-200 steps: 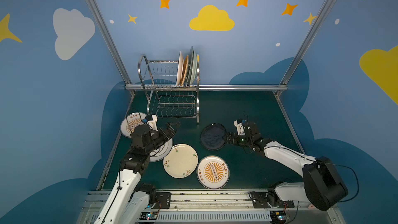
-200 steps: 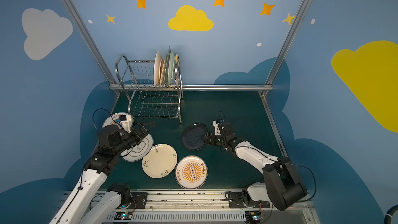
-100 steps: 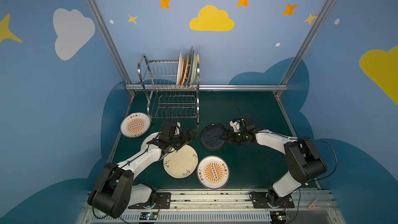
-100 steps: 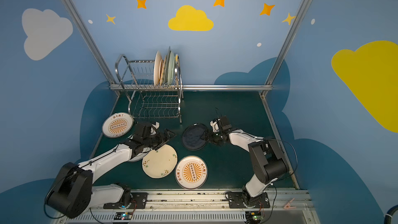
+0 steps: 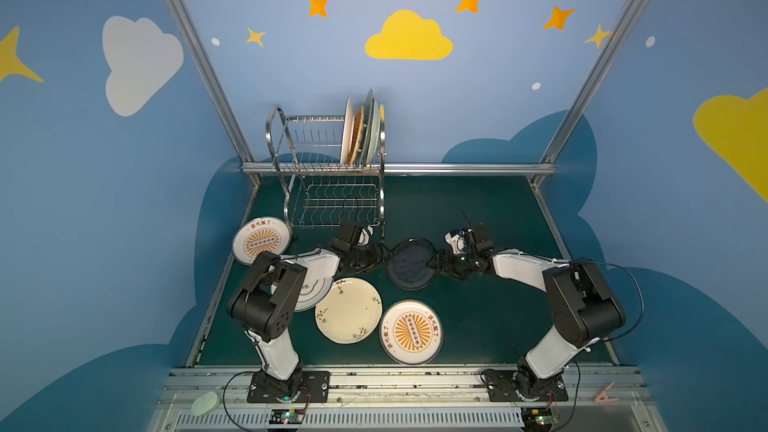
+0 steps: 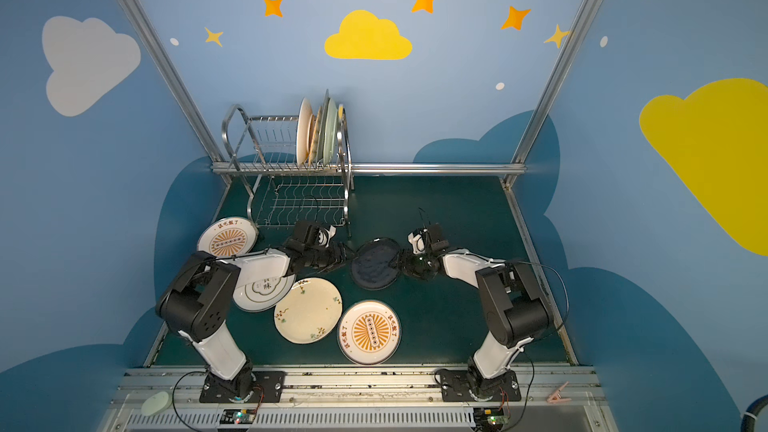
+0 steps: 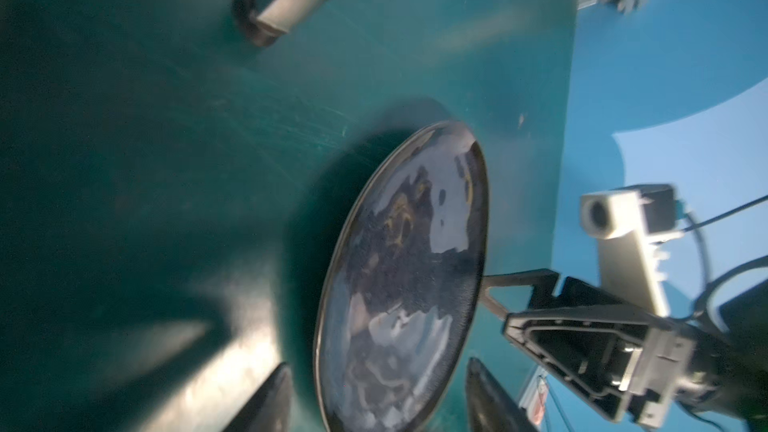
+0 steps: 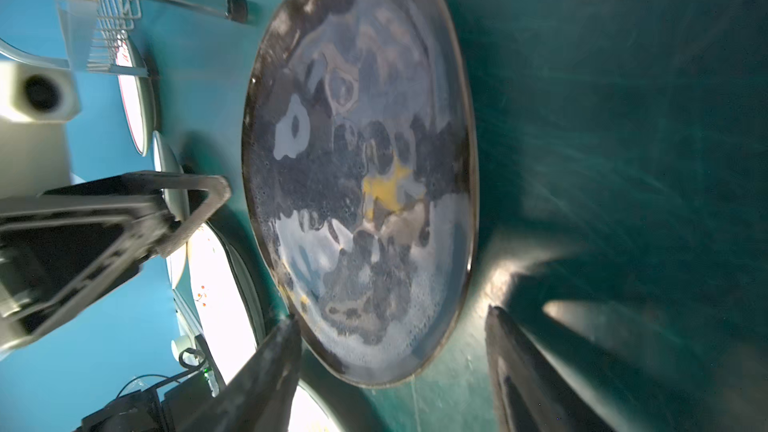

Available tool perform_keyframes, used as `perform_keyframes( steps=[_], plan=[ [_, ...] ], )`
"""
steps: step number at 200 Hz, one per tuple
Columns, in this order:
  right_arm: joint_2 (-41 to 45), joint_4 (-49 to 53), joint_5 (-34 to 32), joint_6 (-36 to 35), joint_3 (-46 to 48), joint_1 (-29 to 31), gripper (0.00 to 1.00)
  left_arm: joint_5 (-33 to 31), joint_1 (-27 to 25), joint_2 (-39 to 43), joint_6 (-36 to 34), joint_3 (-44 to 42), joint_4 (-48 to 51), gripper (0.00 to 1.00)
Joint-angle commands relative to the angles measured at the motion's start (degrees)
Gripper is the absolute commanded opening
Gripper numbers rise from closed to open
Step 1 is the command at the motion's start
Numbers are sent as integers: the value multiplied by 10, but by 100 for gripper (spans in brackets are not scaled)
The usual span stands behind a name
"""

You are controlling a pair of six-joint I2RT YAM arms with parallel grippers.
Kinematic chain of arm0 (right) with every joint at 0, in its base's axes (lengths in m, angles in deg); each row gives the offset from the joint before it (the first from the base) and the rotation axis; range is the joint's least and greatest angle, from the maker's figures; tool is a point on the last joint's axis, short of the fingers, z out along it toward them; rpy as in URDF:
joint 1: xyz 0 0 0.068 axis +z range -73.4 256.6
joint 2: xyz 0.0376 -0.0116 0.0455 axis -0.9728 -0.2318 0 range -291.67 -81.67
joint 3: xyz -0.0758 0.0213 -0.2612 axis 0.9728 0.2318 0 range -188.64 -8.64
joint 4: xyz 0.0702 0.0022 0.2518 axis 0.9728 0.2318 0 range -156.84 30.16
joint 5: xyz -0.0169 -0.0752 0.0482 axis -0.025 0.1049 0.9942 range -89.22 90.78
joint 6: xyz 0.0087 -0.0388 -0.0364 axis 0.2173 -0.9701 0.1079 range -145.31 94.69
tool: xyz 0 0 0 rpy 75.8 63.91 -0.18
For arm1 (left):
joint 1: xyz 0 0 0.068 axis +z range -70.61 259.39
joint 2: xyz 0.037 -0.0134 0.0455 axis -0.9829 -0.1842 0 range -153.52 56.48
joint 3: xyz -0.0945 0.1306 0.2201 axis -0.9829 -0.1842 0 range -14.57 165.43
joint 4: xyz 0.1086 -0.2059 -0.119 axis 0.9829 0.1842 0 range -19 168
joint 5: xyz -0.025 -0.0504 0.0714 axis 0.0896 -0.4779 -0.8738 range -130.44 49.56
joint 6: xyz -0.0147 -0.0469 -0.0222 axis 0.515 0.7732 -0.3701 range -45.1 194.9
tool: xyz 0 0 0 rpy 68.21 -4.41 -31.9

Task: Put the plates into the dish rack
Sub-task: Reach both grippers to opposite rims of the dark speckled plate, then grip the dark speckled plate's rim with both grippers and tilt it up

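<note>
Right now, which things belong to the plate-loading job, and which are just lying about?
Job: black round plate, cream floral plate, two orange-sunburst plates, white emblem plate, racked plates, steel wire dish rack.
Lying about: pink clothes peg, pale green oval object.

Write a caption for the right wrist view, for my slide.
Right wrist view: the right gripper, jaws open, straddles the near rim of the black plate on the green table.

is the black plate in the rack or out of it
Out. The black plate sits on the green mat in front of the dish rack; in it stand paler plates.
</note>
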Motion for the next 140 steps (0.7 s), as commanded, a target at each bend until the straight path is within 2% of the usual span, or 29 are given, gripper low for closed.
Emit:
perform_keyframes(
  steps=[1, 40, 81, 140],
  plan=[
    [-14, -23, 13, 3, 13, -5, 65, 7, -1, -31, -25, 29, 18, 57],
    [-15, -34, 17, 4, 18, -11, 62, -28, 0, -47, -44, 46, 43, 52],
    [-29, -48, 26, 11, 19, -13, 57, -3, 0, -87, -52, 75, 54, 44],
    [-45, -77, 31, 21, 21, -13, 51, 18, -1, -109, -34, 65, 29, 32]
  ],
)
